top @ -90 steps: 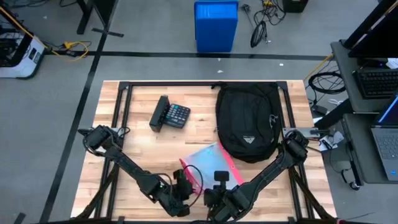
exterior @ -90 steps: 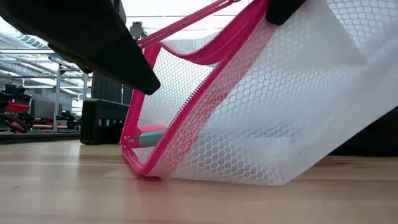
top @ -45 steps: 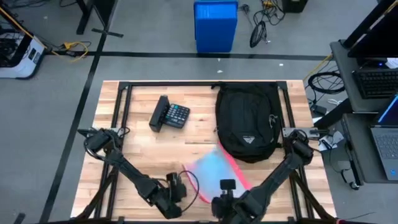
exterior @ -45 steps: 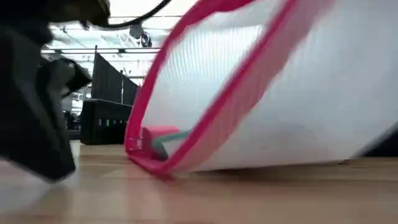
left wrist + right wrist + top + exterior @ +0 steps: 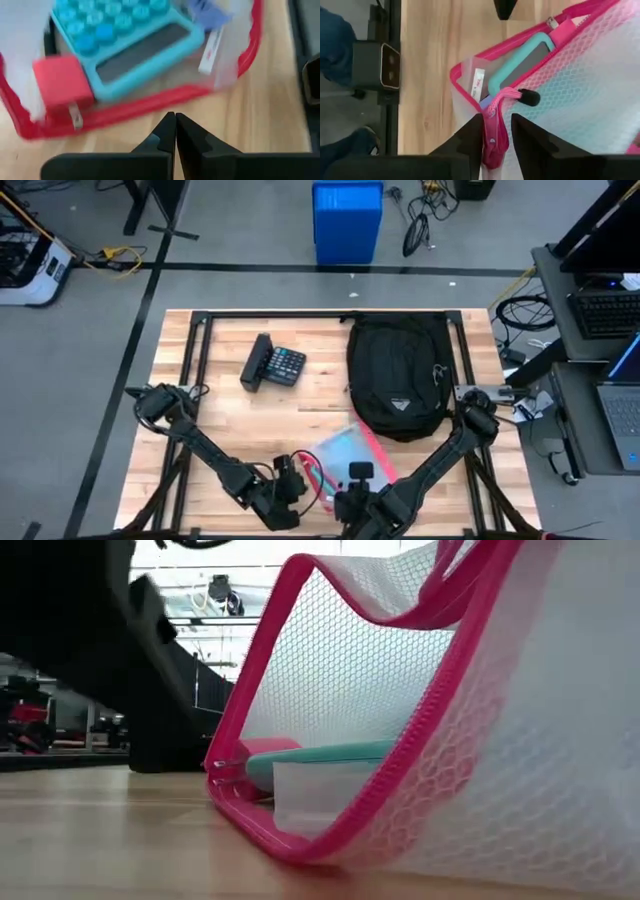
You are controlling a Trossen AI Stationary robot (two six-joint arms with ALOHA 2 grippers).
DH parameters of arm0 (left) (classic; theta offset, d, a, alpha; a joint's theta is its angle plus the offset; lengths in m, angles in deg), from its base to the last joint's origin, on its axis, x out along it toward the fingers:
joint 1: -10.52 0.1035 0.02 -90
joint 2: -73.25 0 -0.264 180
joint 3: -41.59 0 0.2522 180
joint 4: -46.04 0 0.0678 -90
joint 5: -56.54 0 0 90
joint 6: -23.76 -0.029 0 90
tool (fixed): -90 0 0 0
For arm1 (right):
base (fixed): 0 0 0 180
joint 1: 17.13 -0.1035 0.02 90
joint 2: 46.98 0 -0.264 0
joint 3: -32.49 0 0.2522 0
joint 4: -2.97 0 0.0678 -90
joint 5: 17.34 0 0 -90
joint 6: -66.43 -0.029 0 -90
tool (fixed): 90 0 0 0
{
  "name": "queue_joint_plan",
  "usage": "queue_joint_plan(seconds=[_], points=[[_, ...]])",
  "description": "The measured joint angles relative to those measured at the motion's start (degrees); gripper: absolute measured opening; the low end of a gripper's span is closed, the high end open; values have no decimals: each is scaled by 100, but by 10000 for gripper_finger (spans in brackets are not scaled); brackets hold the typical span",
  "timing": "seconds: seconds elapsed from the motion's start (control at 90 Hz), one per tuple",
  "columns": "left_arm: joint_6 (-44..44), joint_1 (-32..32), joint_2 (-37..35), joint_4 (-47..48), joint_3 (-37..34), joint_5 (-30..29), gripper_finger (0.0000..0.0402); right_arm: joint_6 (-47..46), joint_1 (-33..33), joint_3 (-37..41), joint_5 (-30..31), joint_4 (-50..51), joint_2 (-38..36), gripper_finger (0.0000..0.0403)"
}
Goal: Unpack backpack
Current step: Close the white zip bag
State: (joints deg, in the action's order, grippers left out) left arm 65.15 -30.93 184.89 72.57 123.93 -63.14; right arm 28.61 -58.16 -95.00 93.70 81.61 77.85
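Your right pincer [image 5: 496,137] is clamped on the pink zipper edge of the mesh pouch [image 5: 580,85], holding its mouth up off the table [image 5: 230,420] near the front edge. Your left pincer [image 5: 175,131] has its fingers pressed together on nothing, hovering just beside the pouch's open mouth and pointing into it.

Judging from how things lie, you are partway through. The pouch is already out and sits in front of the backpack [image 5: 398,375], and a black calculator [image 5: 275,364] lies well apart to the left of the backpack at the back of the table. What may be left inside the backpack cannot be told; it lies flat on the right half of the table with its logo patch facing up, and no opening shows.

The pouch is not empty. Through the mouth you can see a teal calculator [image 5: 120,45] with round blue keys, a small red block [image 5: 62,82] beside it at the zipper end, and a thin white stick-like item [image 5: 210,50] on its other side. Whether these should be taken out too is your call.
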Motion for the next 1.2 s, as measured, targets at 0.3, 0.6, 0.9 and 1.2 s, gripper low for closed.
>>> queue_joint_plan(seconds=[0.3,0.6,0.9,1.2], points=[[-1332,42,-182,-1012,4,-305,0,185,8,0,-42,37,4,28],[-2875,152,-186,-2148,7,-594,0,576,9,0,130,102,7,8],[-3132,394,-166,-2225,11,-642,0,1046,-12,1,495,114,11,6],[-4389,518,-162,-2148,11,13,1,1410,-148,2,495,-31,13,6]])
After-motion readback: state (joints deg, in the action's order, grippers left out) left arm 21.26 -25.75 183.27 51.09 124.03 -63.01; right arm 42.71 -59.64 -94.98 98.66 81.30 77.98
